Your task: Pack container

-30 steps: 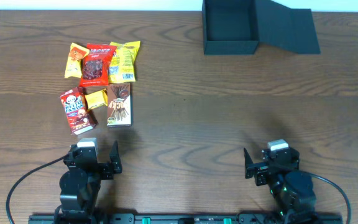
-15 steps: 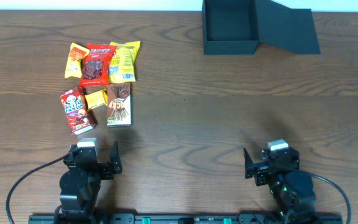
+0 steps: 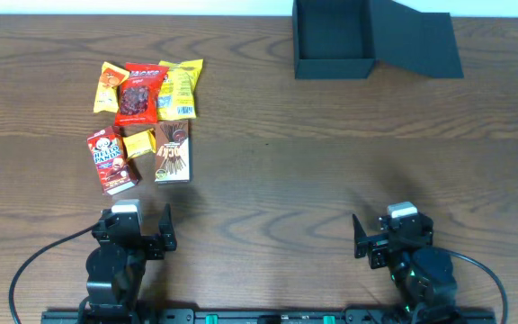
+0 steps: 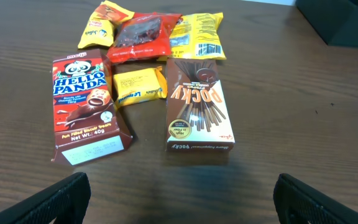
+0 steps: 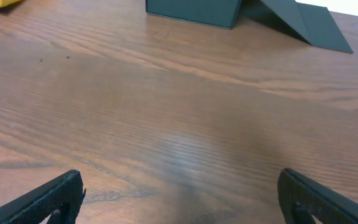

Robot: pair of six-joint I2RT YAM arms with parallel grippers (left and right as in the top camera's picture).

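Observation:
The dark teal-black container [image 3: 333, 40] stands open at the far edge, its flap lid [image 3: 418, 45] lying out to the right; it also shows in the right wrist view [image 5: 194, 11]. Several snack packets lie at the left: a Hello Panda box [image 3: 111, 160] [image 4: 86, 106], a Pocky box [image 3: 173, 151] [image 4: 197, 106], a small yellow packet [image 3: 139, 142] [image 4: 139, 86], a red bag [image 3: 140, 92] [image 4: 144, 37], a yellow bag [image 3: 179, 88] [image 4: 196, 36], an orange packet [image 3: 108, 87] [image 4: 101, 31]. My left gripper [image 3: 135, 236] [image 4: 179, 202] is open and empty near the front edge. My right gripper [image 3: 389, 241] [image 5: 182, 199] is open and empty.
The wooden table [image 3: 277, 153] stretches between the snacks and the container. Cables run from both arm bases at the front edge.

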